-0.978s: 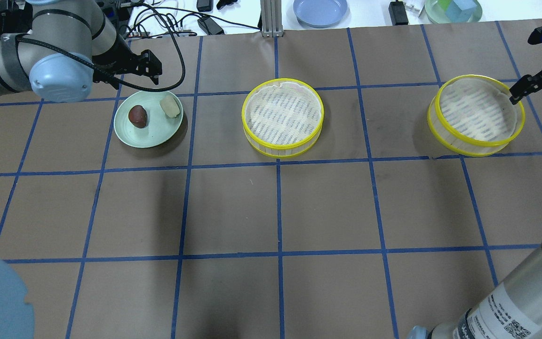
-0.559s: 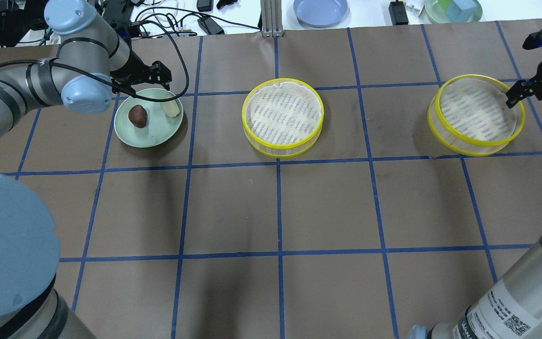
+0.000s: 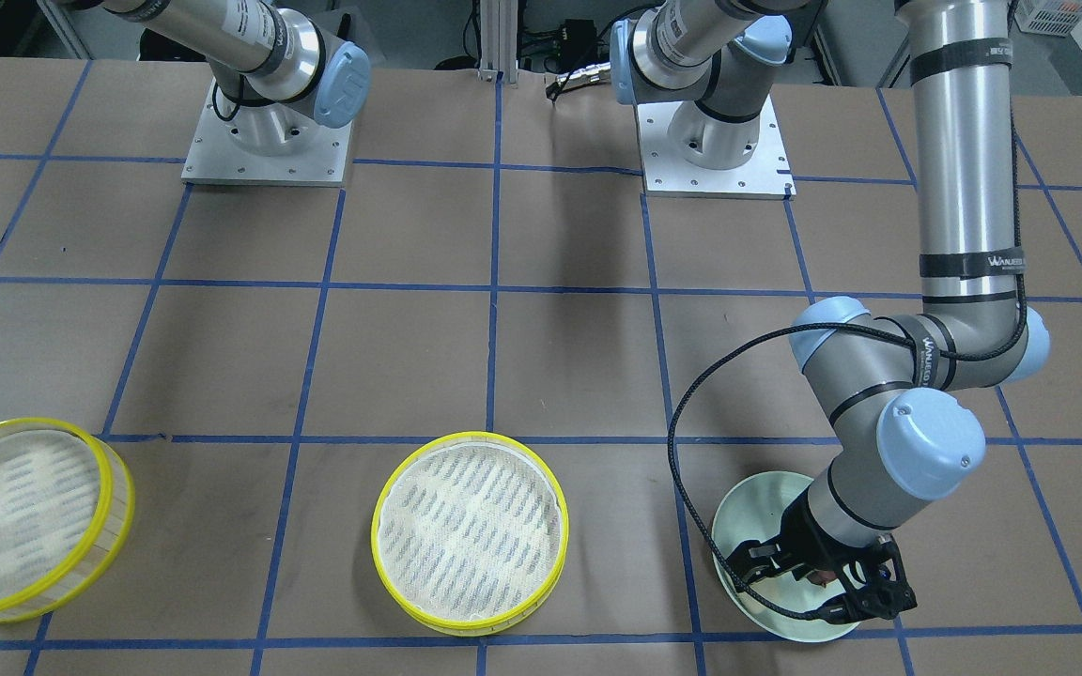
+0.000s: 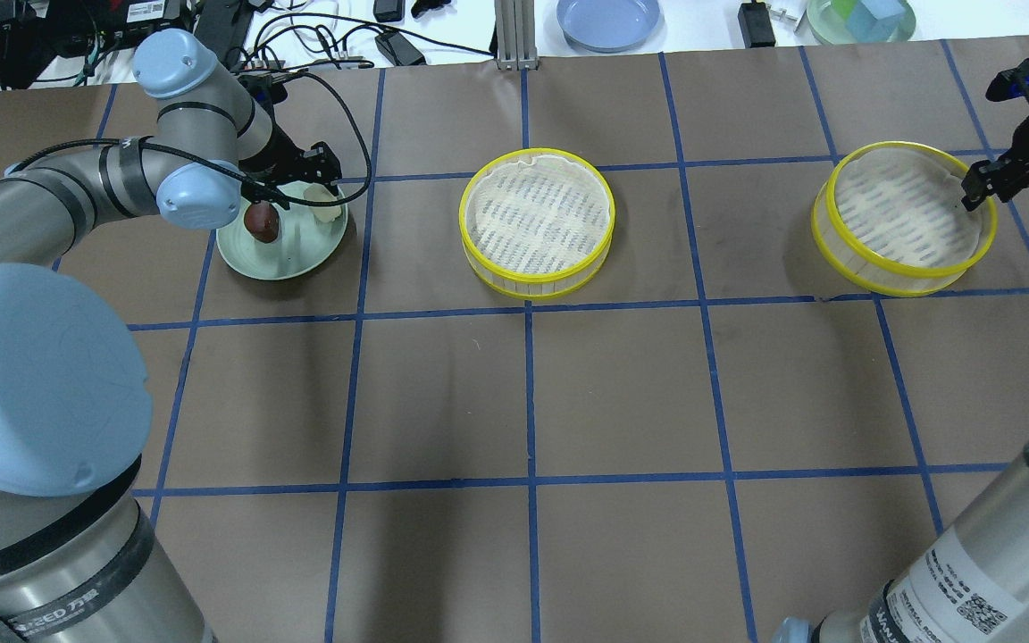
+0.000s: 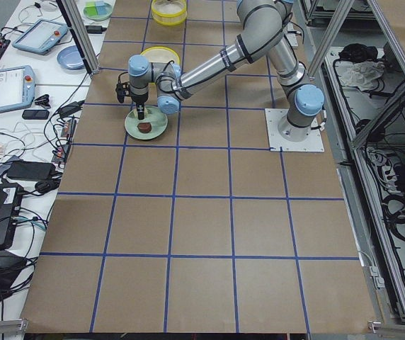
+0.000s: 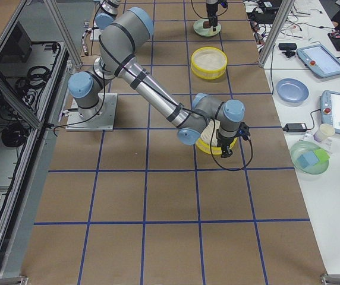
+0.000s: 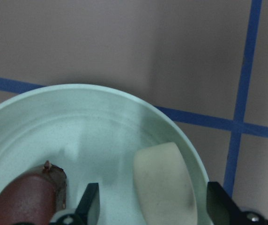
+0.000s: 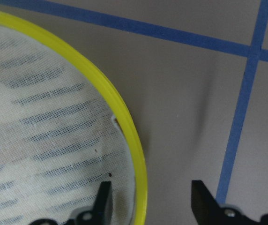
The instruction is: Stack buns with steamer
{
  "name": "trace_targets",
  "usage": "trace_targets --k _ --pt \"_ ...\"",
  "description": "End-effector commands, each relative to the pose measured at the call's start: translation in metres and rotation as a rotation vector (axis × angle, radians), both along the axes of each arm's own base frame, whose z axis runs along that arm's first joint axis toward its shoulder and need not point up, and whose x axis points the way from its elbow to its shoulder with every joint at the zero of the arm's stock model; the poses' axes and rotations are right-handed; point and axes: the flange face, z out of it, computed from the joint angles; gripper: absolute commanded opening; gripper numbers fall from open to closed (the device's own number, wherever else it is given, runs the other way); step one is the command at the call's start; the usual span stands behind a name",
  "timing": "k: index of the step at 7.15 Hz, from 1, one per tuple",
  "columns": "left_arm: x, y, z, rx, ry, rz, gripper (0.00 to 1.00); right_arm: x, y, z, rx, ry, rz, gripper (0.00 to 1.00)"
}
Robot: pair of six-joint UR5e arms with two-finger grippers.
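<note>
A pale green plate (image 4: 287,259) holds a dark reddish-brown bun (image 4: 262,221) and a cream-yellow bun (image 4: 327,207). My left gripper (image 4: 316,170) is open, low over the plate's far side. In the left wrist view its fingers (image 7: 89,204) stand either side of the cream bun (image 7: 164,180), with the brown bun (image 7: 24,201) to the left. Two yellow-rimmed steamer trays sit empty: one mid-table (image 4: 537,223), one at the right (image 4: 903,219). My right gripper (image 4: 983,183) is open, its jaws straddling the right tray's yellow rim (image 8: 136,154).
A blue plate (image 4: 608,20) and a green bowl with a cube (image 4: 860,20) sit on the white bench beyond the table's far edge, with cables (image 4: 336,45) at the back left. Blue tape grid lines cross the brown table.
My left arm has swung right and down, bringing its gripper from behind the plate to over the cream bun. My right gripper has shifted slightly at the right tray's rim.
</note>
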Motion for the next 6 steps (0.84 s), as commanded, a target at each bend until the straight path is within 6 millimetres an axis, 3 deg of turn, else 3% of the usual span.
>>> trace_targets --k 1,3,5,6 --pt "0.000 -0.002 -0.006 0.007 0.003 0.003 0.00 0.000 0.001 -0.002 0.009 -0.006 -0.005 0.22" --pt "0.000 -0.001 0.010 -0.019 -0.004 0.005 0.00 0.001 0.001 -0.003 0.011 -0.008 -0.010 0.11" --pt "-0.003 -0.013 0.054 -0.090 0.007 0.059 0.00 0.001 0.002 0.003 0.004 -0.006 -0.033 0.05" --pt "-0.020 -0.012 0.065 -0.101 0.046 0.112 0.00 0.003 0.003 0.016 -0.006 0.002 -0.041 0.04"
